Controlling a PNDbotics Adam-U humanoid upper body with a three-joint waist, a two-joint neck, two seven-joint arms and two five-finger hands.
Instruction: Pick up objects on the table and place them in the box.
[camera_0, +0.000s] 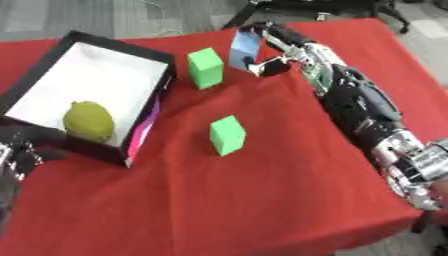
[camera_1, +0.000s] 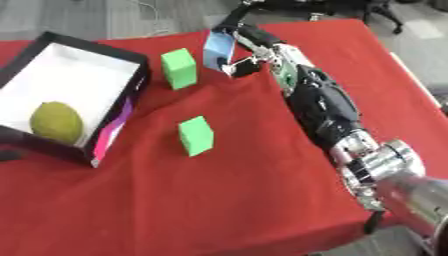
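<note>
A wrinkled matt red cloth (camera_0: 289, 200) covers the table, and the arm's wrist joint (camera_1: 385, 165) is shiny silver metal.

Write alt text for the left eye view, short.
The robot's right hand reaches across a red tablecloth and pinches a light blue block. Two green blocks sit nearby, and a black box at left holds a yellow-green lemon.
</note>
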